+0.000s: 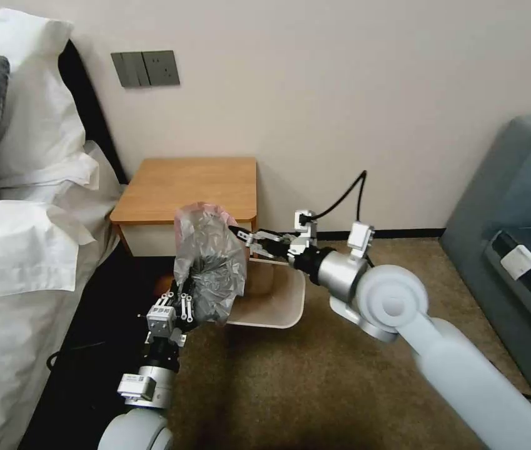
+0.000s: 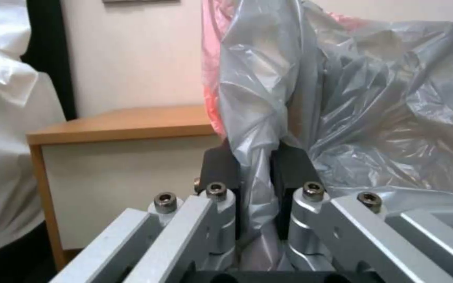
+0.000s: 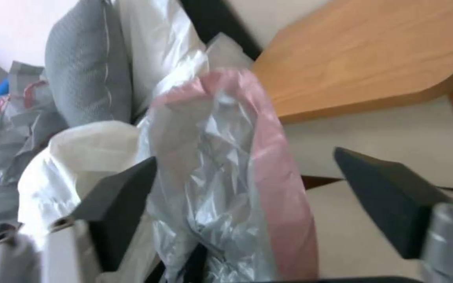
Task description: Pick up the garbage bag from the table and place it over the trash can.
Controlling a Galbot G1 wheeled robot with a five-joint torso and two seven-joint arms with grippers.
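Above the cream-beige rectangular plastic trash can [image 1: 276,299], the left gripper [image 1: 191,299] pinches the crinkly grey pink-rimmed garbage bag [image 1: 210,265] upright while the right gripper [image 1: 244,237] gapes around its rim, which may slip from those dark fingers [image 3: 115,196] when they close.

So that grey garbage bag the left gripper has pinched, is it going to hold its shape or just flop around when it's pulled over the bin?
Probably floppy: the garbage bag bunches in crinkled folds above the left gripper, pinched at one narrow pleat. It looks thin and light, so it may sway. The open right gripper straddles its pink rim, perhaps because one pinch won't spread it over the trash can.
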